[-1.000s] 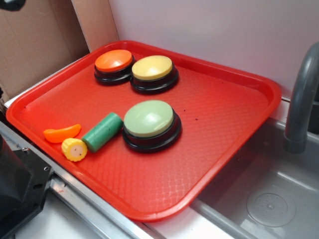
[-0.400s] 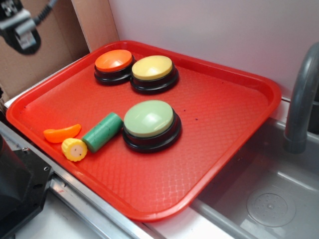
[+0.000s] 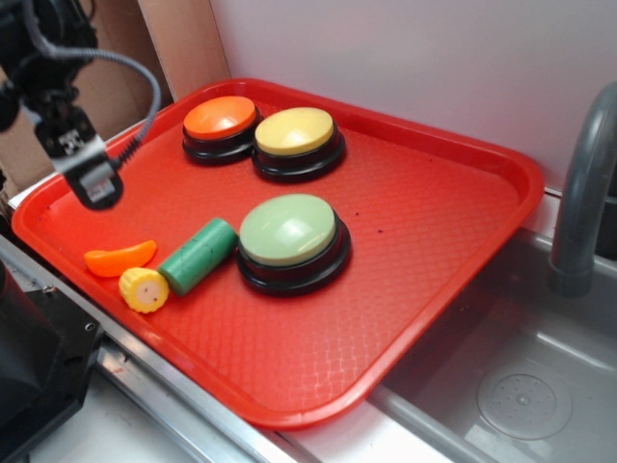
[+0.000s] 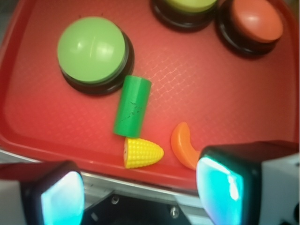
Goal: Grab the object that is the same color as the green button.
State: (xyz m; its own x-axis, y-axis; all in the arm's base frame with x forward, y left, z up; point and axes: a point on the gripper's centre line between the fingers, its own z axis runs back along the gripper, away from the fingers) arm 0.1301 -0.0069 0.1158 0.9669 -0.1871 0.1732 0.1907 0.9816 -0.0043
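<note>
Wrist view: the gripper [image 4: 136, 187] is seen spread wide and empty above the tray's [image 4: 206, 93] near edge; the cylinder [image 4: 132, 106], lying just beside the green button [image 4: 92, 49], is not yet grasped.

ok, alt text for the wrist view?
Looking down between the open gripper fingers at a red tray, a dark green cylinder lies beside the large green button. A yellow corn piece and an orange wedge sit nearer the camera; yellow and orange buttons are at the top edge.
</note>
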